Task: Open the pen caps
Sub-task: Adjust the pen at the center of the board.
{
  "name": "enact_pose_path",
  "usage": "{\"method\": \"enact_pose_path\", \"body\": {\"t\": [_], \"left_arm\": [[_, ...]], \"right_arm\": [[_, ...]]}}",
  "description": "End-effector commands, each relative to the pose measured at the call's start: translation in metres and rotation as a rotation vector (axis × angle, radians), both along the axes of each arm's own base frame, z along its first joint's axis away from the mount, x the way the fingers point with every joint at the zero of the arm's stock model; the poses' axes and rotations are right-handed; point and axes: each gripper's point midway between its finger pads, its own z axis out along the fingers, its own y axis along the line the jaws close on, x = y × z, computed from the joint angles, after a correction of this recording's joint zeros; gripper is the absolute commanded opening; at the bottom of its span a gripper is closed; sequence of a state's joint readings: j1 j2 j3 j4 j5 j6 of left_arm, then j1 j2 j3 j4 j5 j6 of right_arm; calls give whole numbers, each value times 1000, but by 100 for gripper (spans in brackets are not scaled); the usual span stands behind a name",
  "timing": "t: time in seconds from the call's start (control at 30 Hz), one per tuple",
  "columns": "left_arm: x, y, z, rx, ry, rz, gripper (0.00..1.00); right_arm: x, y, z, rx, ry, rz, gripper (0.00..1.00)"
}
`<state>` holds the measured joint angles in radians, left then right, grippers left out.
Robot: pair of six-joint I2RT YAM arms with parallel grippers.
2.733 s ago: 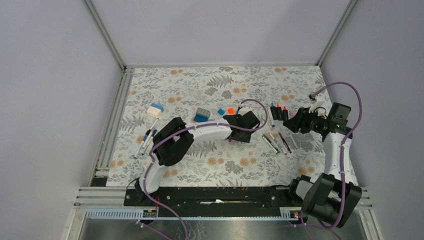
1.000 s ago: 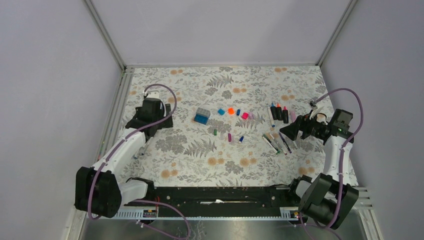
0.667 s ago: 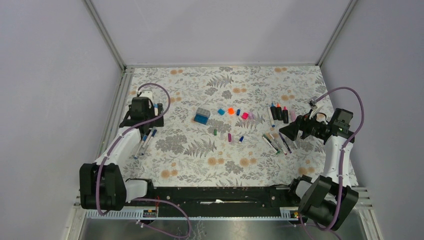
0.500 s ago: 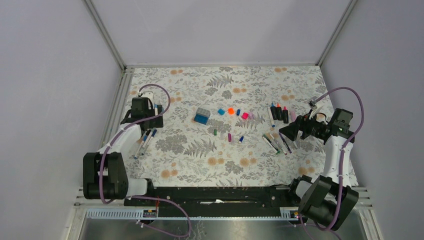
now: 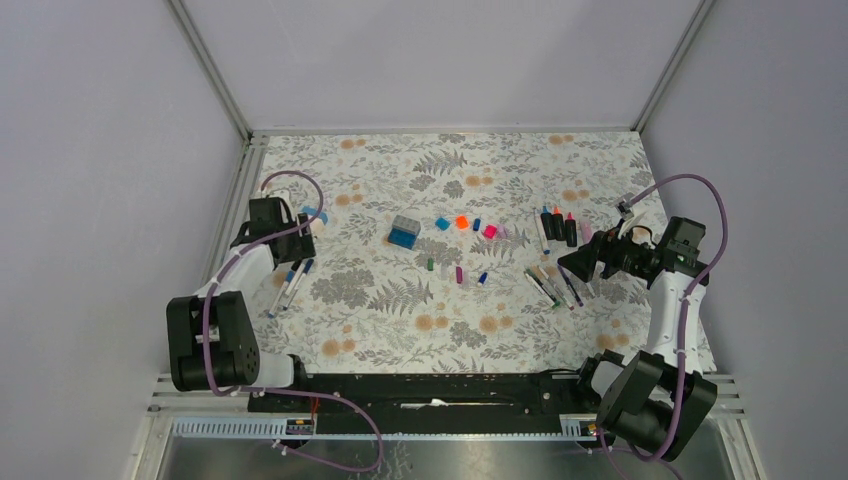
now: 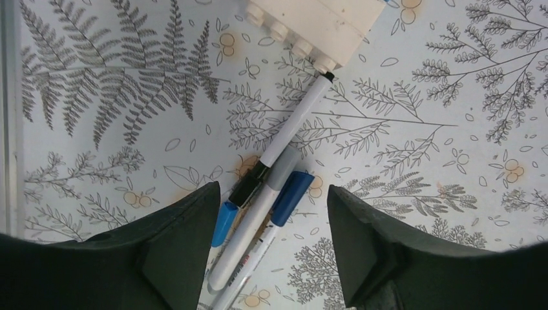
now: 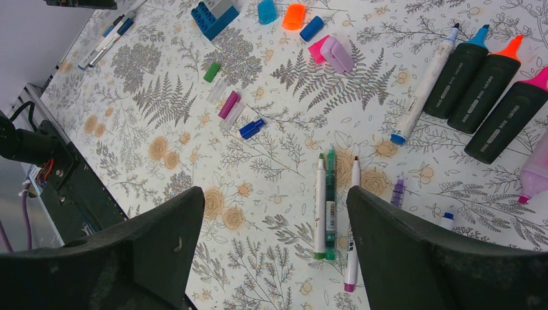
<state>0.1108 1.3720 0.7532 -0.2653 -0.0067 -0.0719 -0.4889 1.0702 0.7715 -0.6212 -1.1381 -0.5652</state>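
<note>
Swinging away from the middle of the table, the left arm now reaches into the upper left of the overhead view, forearm stretched out and wrist tilted well off straight down. Its left gripper point(image 6: 273, 188) hangs with jaws spread on either side of three pens point(image 6: 255, 236) that lie side by side and touching, near the lower centre of the wrist view. A black cap point(image 6: 247, 186) and a blue cap point(image 6: 292, 197) sit between the fingers, both on their barrels; loose caps point(image 5: 461, 222) lie at the centre of the overhead view. Because the pens are bunched, closing here will likely pinch two at once or squeeze one out sideways, and a grip on a cap rather than a barrel leaves nothing to pull against. One barrel's end also touches the white block point(image 6: 310, 26) at top, which may shift. At right, the right gripper point(image 7: 276, 194) is wide apart and empty, tilted over uncapped pens.
</note>
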Motion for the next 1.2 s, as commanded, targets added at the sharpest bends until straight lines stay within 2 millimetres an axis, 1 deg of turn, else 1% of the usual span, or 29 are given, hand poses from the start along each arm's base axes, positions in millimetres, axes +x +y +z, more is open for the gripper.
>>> {"method": "enact_pose_path", "body": {"t": [0.0,0.13,0.2,0.27,0.4,0.43,0.47,0.5,0.6,0.67,0.7,0.73,0.77,0.83,0.87,1.0,1.07,1.17], "left_arm": [[4,0,22,-54,-28,55,67],[-6,28,22,16,6,200,67],[-10,37,20,2,25,247,67],[-12,39,17,-32,34,263,68],[-14,36,12,-89,36,248,75],[-15,39,11,-99,33,261,75],[-14,37,10,-133,26,261,75],[-14,40,9,-158,21,279,73],[-14,48,3,-222,18,330,60],[-16,53,1,-244,21,369,54],[-17,56,-1,-250,24,390,51],[-19,59,-3,-250,31,413,43],[-22,62,-6,-242,38,443,40],[-28,66,-11,-233,57,498,40],[-31,67,-15,-231,71,516,37],[-41,66,-26,-234,125,547,34],[-47,72,-31,-198,151,587,31],[-53,73,-38,-194,200,613,24]], "right_arm": [[3,2,16,-4,-45,27,88],[3,3,16,0,-45,28,88],[3,3,16,-1,-46,29,88],[3,3,16,-1,-46,29,88],[2,3,16,0,-47,29,88],[2,3,17,0,-47,30,88],[2,4,16,0,-47,31,88],[2,3,17,0,-47,30,88],[2,3,17,-1,-48,30,88],[2,3,17,-1,-49,30,88],[2,3,17,-1,-50,30,88],[2,3,17,-1,-52,30,88],[2,3,17,1,-49,30,88],[2,3,17,-1,-50,30,88],[2,3,17,0,-50,31,88],[2,4,17,3,-49,32,88],[2,4,17,1,-51,32,88],[1,4,18,-2,-53,35,88]]}}
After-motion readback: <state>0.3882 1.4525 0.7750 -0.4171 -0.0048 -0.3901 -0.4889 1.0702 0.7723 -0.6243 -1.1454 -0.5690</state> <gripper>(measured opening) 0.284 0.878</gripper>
